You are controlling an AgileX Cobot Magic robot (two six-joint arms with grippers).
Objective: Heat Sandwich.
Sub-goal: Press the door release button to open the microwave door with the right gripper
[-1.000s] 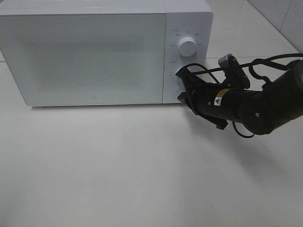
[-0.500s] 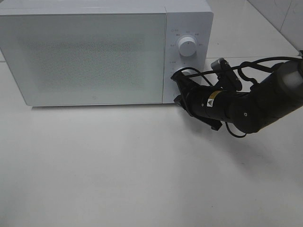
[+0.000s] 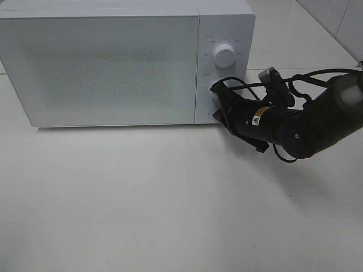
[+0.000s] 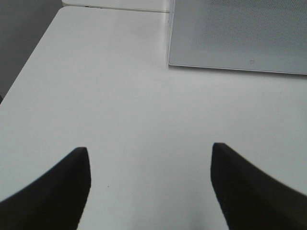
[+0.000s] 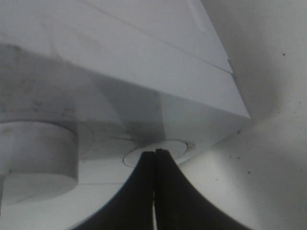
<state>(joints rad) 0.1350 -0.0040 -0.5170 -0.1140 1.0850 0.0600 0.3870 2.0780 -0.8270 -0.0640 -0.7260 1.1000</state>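
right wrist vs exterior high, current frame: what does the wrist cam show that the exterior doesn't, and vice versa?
Only right wrist: the right gripper has its fingers shut together, tips at a flat round white disc low on the panel, beside a white cylindrical knob.

Only exterior high: the whole white box microwave oven with its door closed, its upper round white dial, the black right arm and the wide white table.

Both: the gripper against the microwave's white control panel, with some table beside it.
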